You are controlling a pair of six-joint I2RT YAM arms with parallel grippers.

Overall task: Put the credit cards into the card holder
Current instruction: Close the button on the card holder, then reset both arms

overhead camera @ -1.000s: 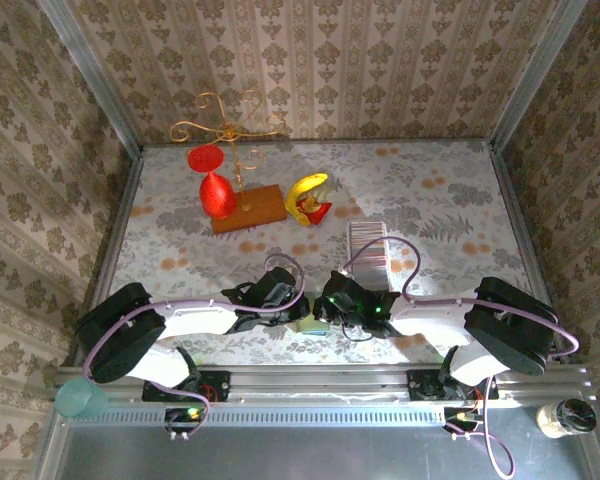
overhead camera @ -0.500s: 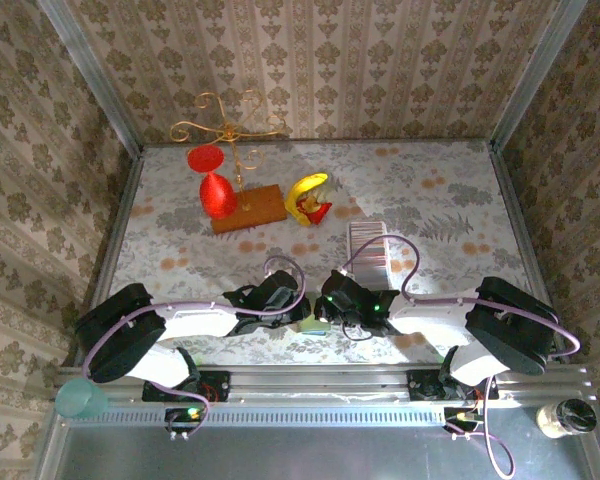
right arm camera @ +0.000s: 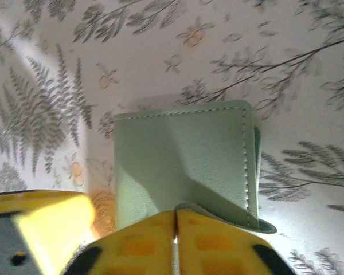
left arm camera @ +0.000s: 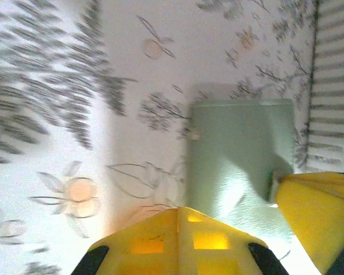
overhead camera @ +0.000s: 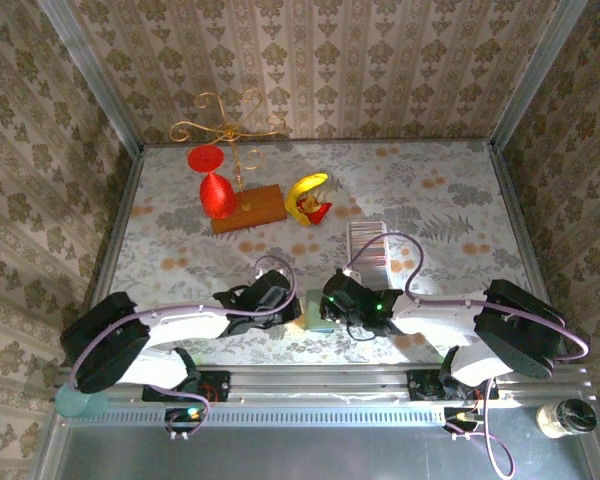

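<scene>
The card holder (overhead camera: 314,313) is a pale sage-green wallet lying folded on the floral table near the front edge. My two grippers meet over it. In the left wrist view my left gripper (left arm camera: 180,220) is shut, its tips at the near left corner of the card holder (left arm camera: 241,166). In the right wrist view my right gripper (right arm camera: 175,220) has its jaws together but for a hairline slit. The slightly lifted near edge of the card holder (right arm camera: 183,160) rests against its fingertips. The credit cards (overhead camera: 367,250) form a ribbed silvery strip behind the right gripper (overhead camera: 330,303).
A wooden block with a red vase and gold wire stand (overhead camera: 242,205) and a yellow-and-red toy (overhead camera: 308,197) stand at the back left. Patterned walls close in three sides. The left gripper's yellow finger (right arm camera: 43,226) crowds the wallet's left side.
Both grippers have shifted a little. The left arm has moved a little to the left.
</scene>
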